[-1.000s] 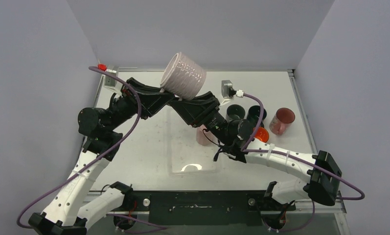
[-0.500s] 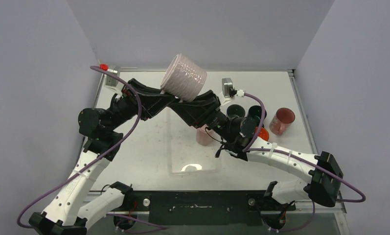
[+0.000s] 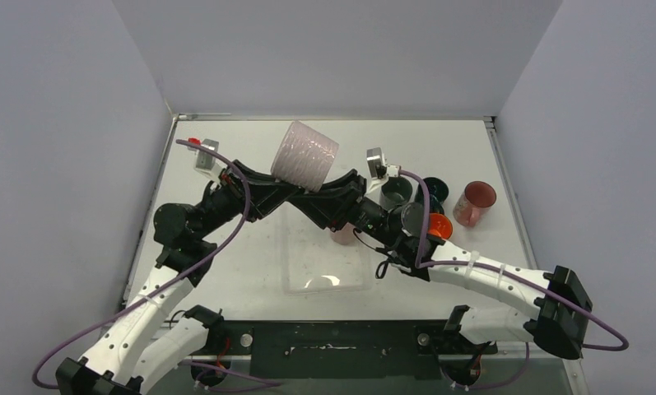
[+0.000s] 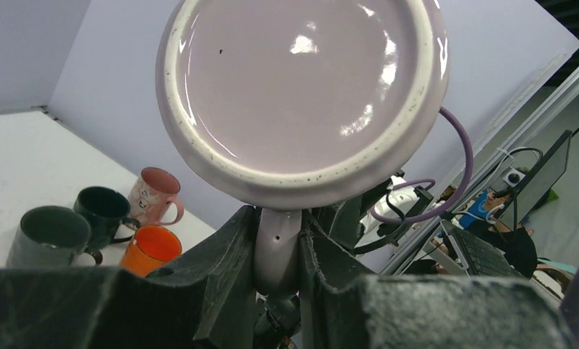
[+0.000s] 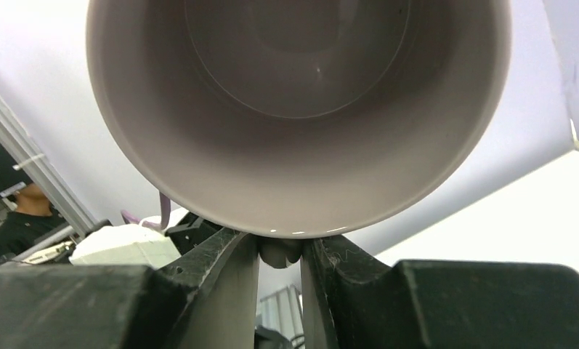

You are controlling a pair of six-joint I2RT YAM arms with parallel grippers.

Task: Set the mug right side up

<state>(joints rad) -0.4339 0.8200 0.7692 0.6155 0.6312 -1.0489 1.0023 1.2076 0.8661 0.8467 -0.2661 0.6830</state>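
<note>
White table (image 3: 250, 239) | mug (image 3: 305, 155) lower than before | left tool (image 4: 277, 218), right tool (image 5: 280, 243) both clamping handle (image 4: 277, 258)

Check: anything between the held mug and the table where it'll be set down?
Left gripper and right gripper both clamp the handle of the mug midair. A pink cup stands on the table beneath the right gripper, more mugs beyond it; set down left of them.

mug (image 3: 305, 156): carried lower, toward the near edge of the table (image 3: 225, 263) | left arm (image 3: 147, 292), right arm (image 3: 489, 276): elbows shifted right
</note>
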